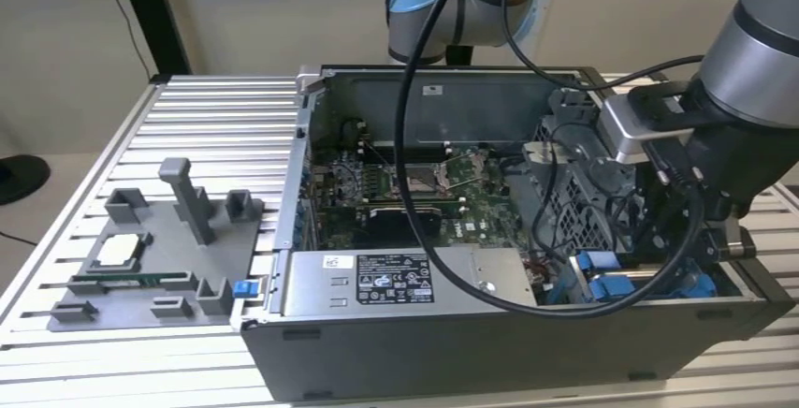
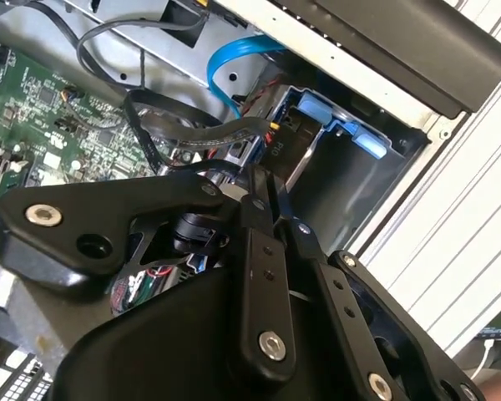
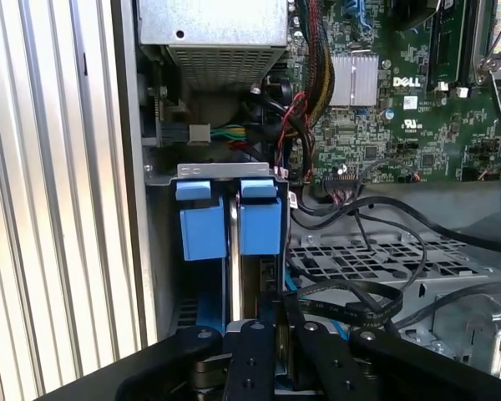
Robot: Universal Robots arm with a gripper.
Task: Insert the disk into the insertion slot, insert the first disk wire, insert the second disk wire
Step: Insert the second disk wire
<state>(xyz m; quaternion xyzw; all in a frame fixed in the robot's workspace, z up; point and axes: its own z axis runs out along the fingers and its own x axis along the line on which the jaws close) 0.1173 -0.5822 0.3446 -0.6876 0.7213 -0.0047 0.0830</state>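
Black jaws of the gripper look pressed together low in the grey metal insertion slot, over the blue-framed disk seated there. Rigid, heavy, shock-sensitive, I'd judge; hold its frame edges.

A: Room check?
B: Plain beige wall across 12 o'clock, evenly lit. Black vertical post at 11 o'clock against it.
A: Work surface?
B: Ribbed silver aluminium slat table, running 9 to 6 o'clock. Dark round object on the floor at 9 o'clock, cut off by the edge.
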